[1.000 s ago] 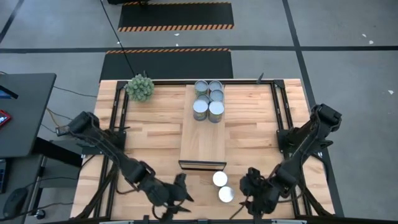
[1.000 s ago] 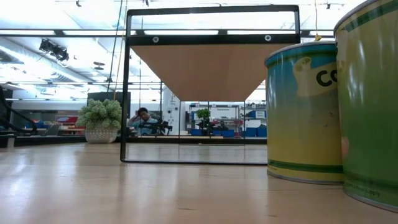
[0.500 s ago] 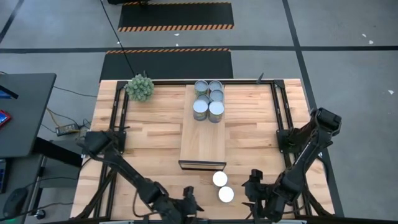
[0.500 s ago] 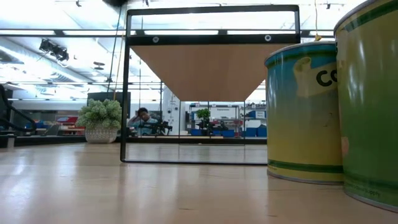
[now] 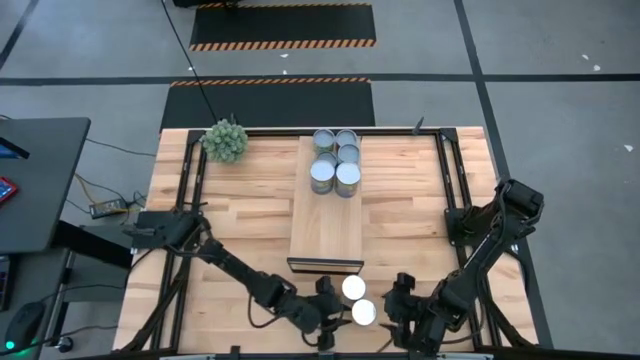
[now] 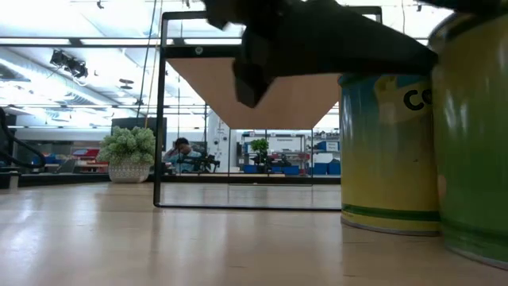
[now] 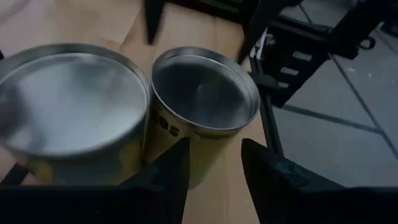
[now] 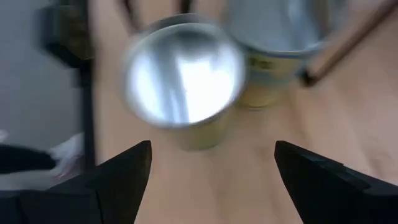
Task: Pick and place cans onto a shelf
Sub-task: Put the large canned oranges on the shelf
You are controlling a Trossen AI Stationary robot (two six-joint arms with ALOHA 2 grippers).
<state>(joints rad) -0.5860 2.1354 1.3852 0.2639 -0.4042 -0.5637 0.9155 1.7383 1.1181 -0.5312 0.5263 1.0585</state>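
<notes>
You had both grippers low at the table's near edge, either side of two white-topped cans (image 5: 353, 288) in front of the shelf (image 5: 326, 215). Left gripper (image 5: 327, 304) looked part-open, empty; right gripper (image 5: 395, 306) wide open, empty. Six cans (image 5: 336, 160) sat on shelf's far end.

Table (image 5: 250, 200) bears shelf (image 5: 325, 225); shelf bears cans (image 5: 335, 160).
</notes>
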